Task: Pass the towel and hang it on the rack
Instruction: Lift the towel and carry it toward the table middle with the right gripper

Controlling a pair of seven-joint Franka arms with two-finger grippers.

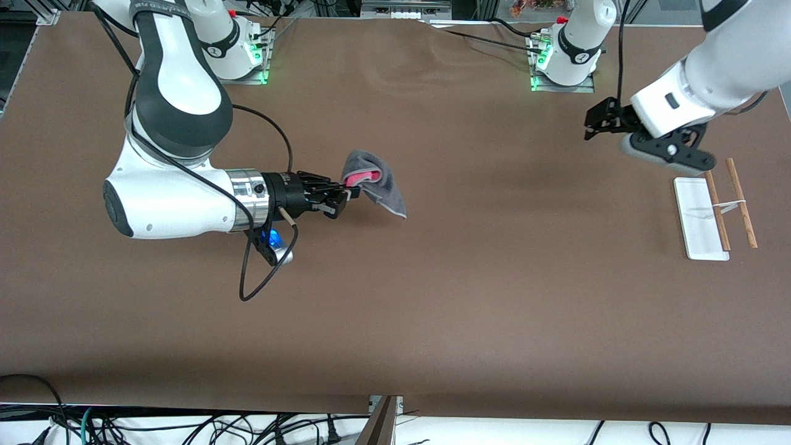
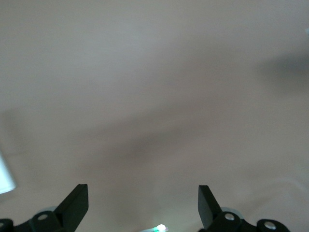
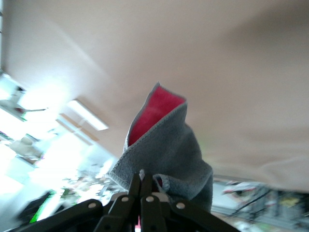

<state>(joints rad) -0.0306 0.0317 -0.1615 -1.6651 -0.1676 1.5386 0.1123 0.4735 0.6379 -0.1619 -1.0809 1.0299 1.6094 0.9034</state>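
Observation:
My right gripper [image 1: 353, 193] is shut on an edge of the towel [image 1: 376, 180] and holds it up over the table's middle, toward the right arm's end. The towel is dark grey outside with its pink-red face showing in a fold. In the right wrist view the towel [image 3: 166, 150] hangs from my closed fingertips [image 3: 141, 180]. My left gripper [image 1: 594, 127] is open and empty in the air near the rack [image 1: 717, 210]. The rack has a white base and two wooden rods joined by a white tie. In the left wrist view its fingers [image 2: 206, 203] stand wide apart over bare table.
The brown table cover [image 1: 432, 296] is bare around the towel and rack. The arm bases [image 1: 559, 59] stand along the edge farthest from the front camera. Cables lie beside the right arm [image 1: 259, 272].

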